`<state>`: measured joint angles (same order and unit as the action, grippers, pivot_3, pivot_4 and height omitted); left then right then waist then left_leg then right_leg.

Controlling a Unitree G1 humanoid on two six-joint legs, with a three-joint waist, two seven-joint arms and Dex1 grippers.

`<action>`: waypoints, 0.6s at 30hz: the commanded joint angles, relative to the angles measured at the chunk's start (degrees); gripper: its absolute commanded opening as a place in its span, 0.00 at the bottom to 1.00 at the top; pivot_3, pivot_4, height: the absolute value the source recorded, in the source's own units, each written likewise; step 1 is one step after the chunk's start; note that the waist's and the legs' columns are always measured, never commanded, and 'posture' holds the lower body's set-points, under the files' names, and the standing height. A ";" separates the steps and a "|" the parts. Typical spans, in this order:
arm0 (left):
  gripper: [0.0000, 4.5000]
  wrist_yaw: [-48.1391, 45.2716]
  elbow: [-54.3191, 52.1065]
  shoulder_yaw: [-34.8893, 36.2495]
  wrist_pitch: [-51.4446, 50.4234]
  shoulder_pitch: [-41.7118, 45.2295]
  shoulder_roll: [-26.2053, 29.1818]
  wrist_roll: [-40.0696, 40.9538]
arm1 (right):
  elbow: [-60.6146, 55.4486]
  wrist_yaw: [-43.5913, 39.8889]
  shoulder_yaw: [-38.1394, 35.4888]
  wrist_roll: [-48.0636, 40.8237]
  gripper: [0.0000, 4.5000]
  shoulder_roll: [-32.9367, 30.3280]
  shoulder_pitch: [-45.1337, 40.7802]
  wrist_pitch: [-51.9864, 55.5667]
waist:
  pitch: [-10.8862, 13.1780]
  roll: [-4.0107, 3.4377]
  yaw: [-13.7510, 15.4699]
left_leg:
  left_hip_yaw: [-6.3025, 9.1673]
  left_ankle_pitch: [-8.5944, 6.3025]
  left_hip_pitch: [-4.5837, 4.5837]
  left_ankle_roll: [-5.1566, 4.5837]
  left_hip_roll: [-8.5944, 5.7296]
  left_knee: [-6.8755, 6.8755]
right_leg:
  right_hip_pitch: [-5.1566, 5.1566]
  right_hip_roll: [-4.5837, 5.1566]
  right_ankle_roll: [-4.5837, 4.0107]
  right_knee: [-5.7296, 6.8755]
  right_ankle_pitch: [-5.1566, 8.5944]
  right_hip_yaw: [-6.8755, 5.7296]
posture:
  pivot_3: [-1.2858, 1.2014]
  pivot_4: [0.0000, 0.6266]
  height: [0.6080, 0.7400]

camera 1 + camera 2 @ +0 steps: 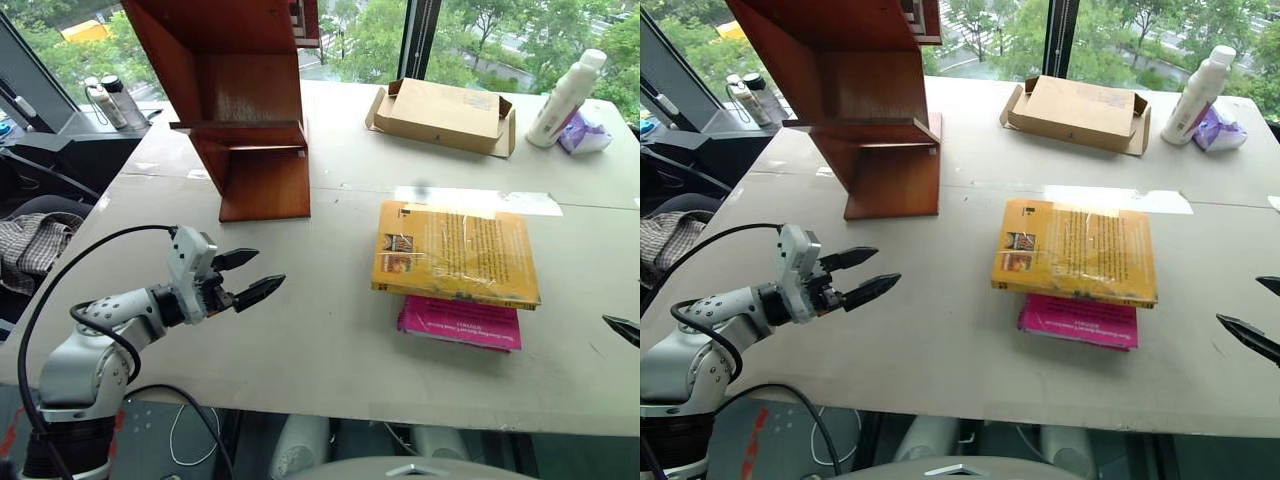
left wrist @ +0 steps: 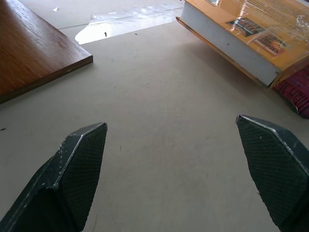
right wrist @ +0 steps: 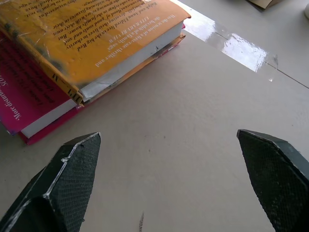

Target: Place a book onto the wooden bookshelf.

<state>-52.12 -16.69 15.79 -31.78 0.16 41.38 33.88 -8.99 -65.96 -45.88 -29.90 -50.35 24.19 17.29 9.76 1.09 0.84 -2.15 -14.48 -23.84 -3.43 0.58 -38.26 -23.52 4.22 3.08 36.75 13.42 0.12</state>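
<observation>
The book [image 1: 455, 252], a thick yellow-orange paperback in a glossy wrap, lies flat on the table [image 1: 330, 340] at centre right of the head view, stacked on a thinner magenta-pink book [image 1: 460, 323] whose lower edge sticks out beneath it. Small pictures sit near the yellow cover's left edge.

The left hand [image 1: 247, 277] hangs over the table at lower left of the frame, well apart from the book, with bare tabletop between them. Its two black fingers are spread wide and hold nothing; they point toward the right, roughly at the book. In the left wrist view the book's pale page edge lies beyond the parted fingertips [image 2: 79, 164].

The right hand [image 1: 1260, 315] enters at the right edge of the frame, just right of and slightly below the book stack, not touching it. Its fingers are also spread and empty. In the right wrist view the stack lies near, beyond one fingertip.

The wooden bookshelf [image 1: 240, 100] stands at upper left of the frame, reddish-brown, its base on the table, well apart from the book.

Farther back, at upper centre right, lies a flat cardboard box [image 1: 443, 115]; a white bottle [image 1: 566, 97] stands at upper right beside a crumpled purple wrapper [image 1: 584, 135]. A strip of clear tape [image 1: 480, 200] lies just above the book.
</observation>
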 commanded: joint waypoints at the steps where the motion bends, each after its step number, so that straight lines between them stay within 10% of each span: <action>1: 0.98 -0.90 -1.91 0.97 -0.58 1.68 1.23 2.14 | -1.49 1.61 -2.13 -0.41 0.99 0.22 -0.61 -0.42 | 0.00 0.00 0.02 | 0.00 0.00 0.00 0.00 0.00 0.00 | 0.00 0.00 0.00 0.00 0.00 0.00 | 0.52 0.24 1.00; 10: 1.00 -6.38 -7.14 -2.15 -0.16 5.57 3.98 4.34 | -12.10 18.73 3.11 -0.73 0.91 -3.60 -9.72 17.96 | -0.02 -0.07 -0.07 | -0.01 0.01 0.00 0.01 0.00 -0.01 | 0.00 -0.06 0.00 0.02 0.00 -0.01 | 0.52 0.24 1.00; 18: 1.00 -10.11 -10.10 -3.51 1.80 4.23 6.69 4.00 | -15.89 23.90 16.42 0.28 0.16 -12.24 -20.56 31.06 | 0.03 -0.12 -0.02 | -0.10 0.01 0.00 0.00 0.00 -0.06 | -0.02 -0.07 -0.01 0.03 -0.01 0.04 | 0.52 0.24 1.00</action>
<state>-61.68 -24.76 11.71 -31.01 4.59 47.36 37.76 -23.95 -43.77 -31.76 -31.67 -60.56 5.22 46.96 9.79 0.96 0.82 -2.28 -14.47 -23.87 -3.43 0.58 -38.32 -23.55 4.15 3.07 36.76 13.42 0.14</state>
